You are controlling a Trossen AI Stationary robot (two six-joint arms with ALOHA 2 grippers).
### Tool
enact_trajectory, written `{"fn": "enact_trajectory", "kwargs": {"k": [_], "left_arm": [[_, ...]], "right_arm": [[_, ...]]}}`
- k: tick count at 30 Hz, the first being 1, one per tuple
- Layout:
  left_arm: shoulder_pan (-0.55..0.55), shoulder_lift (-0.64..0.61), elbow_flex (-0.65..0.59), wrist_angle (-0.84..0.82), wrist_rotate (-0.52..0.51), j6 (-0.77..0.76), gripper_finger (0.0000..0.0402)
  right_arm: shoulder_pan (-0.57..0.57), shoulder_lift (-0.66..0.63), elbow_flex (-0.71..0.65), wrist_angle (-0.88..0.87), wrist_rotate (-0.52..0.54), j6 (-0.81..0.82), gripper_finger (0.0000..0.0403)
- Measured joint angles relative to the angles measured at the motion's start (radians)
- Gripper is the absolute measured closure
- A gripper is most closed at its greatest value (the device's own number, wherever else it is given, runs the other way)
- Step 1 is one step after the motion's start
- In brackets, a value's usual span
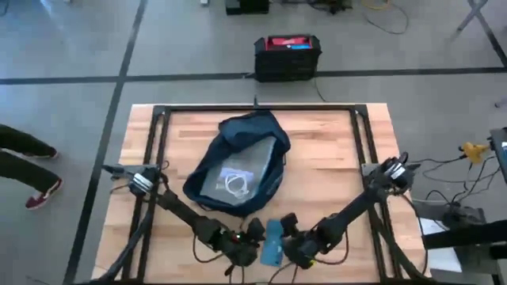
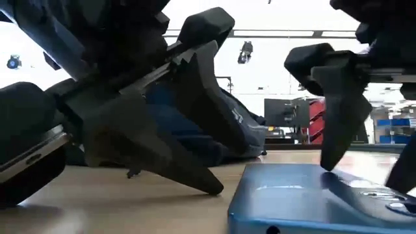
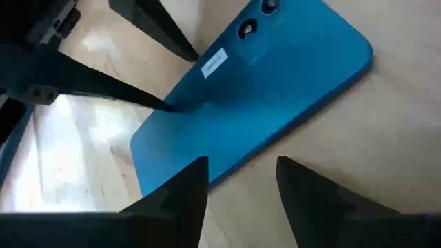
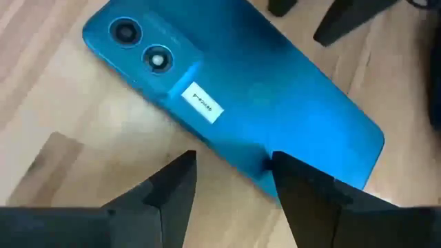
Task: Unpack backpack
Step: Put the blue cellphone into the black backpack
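Note:
The dark navy backpack (image 1: 238,158) lies open at the table's middle, with a clear bag holding a white cable (image 1: 235,182) in its mouth. A blue phone (image 1: 273,241) lies flat near the front edge, back up, showing two camera lenses and a white label (image 4: 202,103). My left gripper (image 3: 241,172) is open at the phone's left, slanting down. One of its fingers (image 3: 196,182) stands at the phone's long edge; I cannot tell whether it touches. My right gripper (image 4: 231,165) is open at the phone's right. My right gripper rests one fingertip (image 2: 328,162) on the phone's back, close to its long edge (image 4: 265,162). The finger slants down from above. The other finger (image 4: 176,182) stands over bare table beside the phone. The phone lies flat on the table.
A black box with a red top (image 1: 287,55) stands on the floor beyond the far edge. A black frame (image 1: 257,107) runs around the tabletop. A person's legs (image 1: 28,166) show left of the table. Bare wood lies on both sides of the backpack.

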Motion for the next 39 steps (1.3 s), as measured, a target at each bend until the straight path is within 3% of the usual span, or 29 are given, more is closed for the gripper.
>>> {"fn": "enact_trajectory", "kwargs": {"k": [19, 34, 39], "left_arm": [[0.021, -0.023, -0.011, 0.010, -0.035, -0.063, 0.0244], [0.021, -0.023, -0.012, -0.003, -0.034, -0.093, 0.0244], [0.025, -0.024, -0.013, -0.005, -0.035, -0.120, 0.0244]], "right_arm": [[-0.038, 0.003, 0.108, -0.143, 0.040, -0.139, 0.0222], [-0.036, 0.012, 0.108, -0.109, 0.023, -0.308, 0.0222], [-0.011, 0.011, 0.137, -0.011, -0.022, -0.405, 0.0222]]}}
